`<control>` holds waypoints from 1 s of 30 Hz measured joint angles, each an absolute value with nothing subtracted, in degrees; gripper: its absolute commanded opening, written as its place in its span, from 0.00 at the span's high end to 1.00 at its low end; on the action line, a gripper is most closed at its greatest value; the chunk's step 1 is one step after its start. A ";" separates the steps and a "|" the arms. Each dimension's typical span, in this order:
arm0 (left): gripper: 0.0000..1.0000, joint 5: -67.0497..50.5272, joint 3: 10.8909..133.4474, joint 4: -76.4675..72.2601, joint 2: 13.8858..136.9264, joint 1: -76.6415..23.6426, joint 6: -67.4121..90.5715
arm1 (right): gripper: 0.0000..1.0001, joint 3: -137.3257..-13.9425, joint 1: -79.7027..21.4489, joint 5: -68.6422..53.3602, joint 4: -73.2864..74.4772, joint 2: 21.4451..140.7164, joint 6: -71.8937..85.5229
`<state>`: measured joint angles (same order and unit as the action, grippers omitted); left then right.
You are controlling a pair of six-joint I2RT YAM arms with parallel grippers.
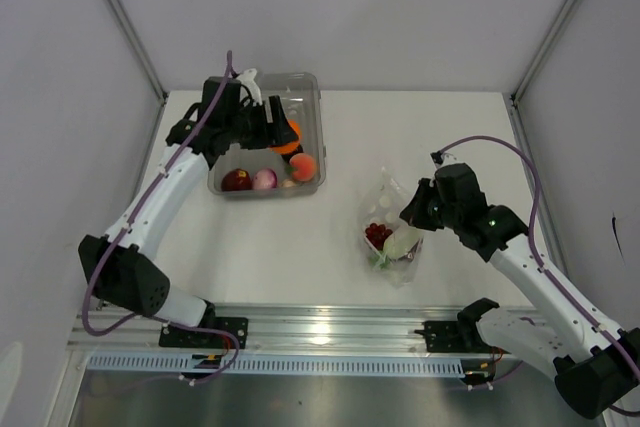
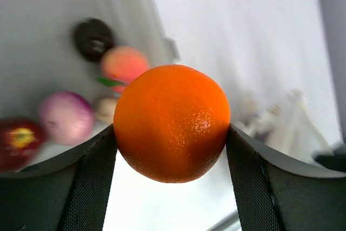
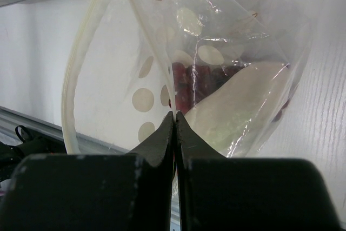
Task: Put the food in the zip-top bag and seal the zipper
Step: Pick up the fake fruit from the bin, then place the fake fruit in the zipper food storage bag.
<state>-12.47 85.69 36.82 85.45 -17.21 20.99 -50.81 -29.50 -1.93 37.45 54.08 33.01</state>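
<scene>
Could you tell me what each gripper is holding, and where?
Left gripper: the orange, pinched across its middle between the fingers. Right gripper: the bag, by one lip of its mouth.

The left arm (image 1: 165, 197) and right arm (image 1: 540, 272) are slim white shells with bulky black joints. A purple cable loops along each. A tiny green light (image 1: 491, 215) glows on the right arm. The left end effector (image 2: 172, 133) has dark grey, woven-textured fingers (image 2: 89, 187); the right end effector (image 3: 174, 114) has smooth, black, tapering ones.
</scene>
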 measured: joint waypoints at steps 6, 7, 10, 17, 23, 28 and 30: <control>0.99 -22.96 75.90 29.91 78.11 -25.28 23.55 | 1.00 -50.81 -29.50 -1.93 37.45 54.08 33.34; 0.99 -24.08 74.59 28.75 77.14 -27.35 24.01 | 1.00 -50.81 -29.50 -1.96 37.45 54.08 33.43; 0.99 -27.38 70.65 24.40 74.59 -32.71 26.41 | 1.00 -50.81 -29.50 -1.98 37.45 54.08 33.85; 0.99 -30.39 64.60 16.38 73.23 -38.72 31.59 | 1.00 -51.27 -29.50 -2.59 37.65 54.08 34.48; 0.99 -31.55 63.77 11.25 76.07 -42.52 34.94 | 1.00 -51.83 -29.50 -3.09 37.93 53.52 34.94; 0.99 -31.75 63.90 9.61 79.66 -45.76 36.07 | 1.00 -51.88 -29.58 -3.75 38.13 52.66 35.57; 0.99 -31.70 64.20 9.58 81.03 -46.59 36.12 | 1.00 -51.88 -29.67 -3.88 38.35 52.53 35.81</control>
<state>-31.70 64.20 9.58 81.03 -46.59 36.12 -51.88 -29.67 -3.88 38.35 52.53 35.81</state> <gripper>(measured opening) 0.765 0.006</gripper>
